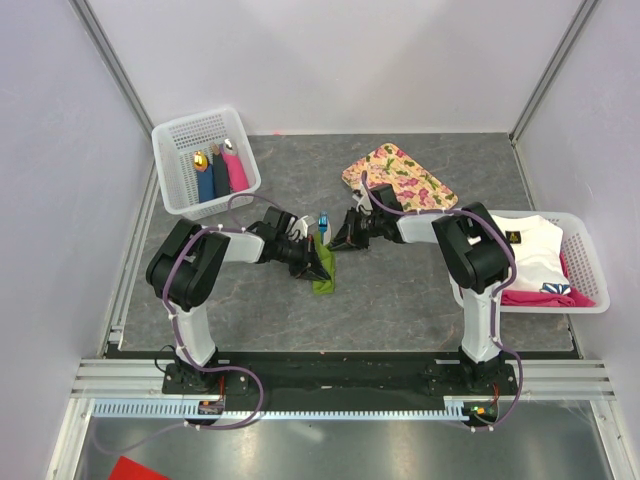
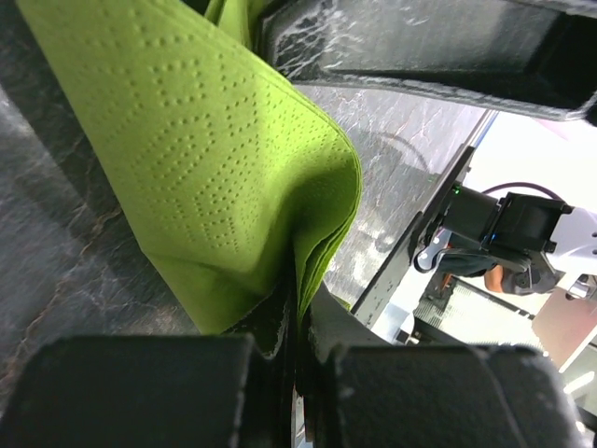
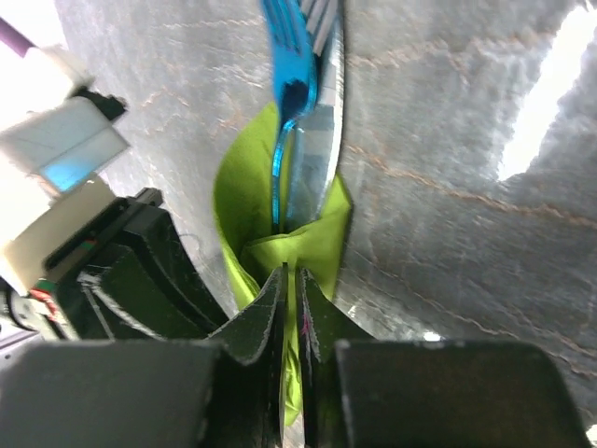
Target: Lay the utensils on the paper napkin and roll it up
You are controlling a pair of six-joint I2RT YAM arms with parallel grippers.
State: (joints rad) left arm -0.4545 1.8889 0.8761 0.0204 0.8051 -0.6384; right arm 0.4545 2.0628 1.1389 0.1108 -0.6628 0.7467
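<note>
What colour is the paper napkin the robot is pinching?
Green, with little embossed dots; the left wrist view shows the paper napkin best.

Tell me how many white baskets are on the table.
2. The left basket stands far left, holding rolled bundles; the right basket sits at the right edge, holding white and pink cloths. None seems hidden.

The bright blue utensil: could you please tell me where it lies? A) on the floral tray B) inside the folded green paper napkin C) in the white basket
B: the right wrist view shows the bright blue utensil running down into the fold of the olive-green paper napkin, beside a silvery utensil.
</note>
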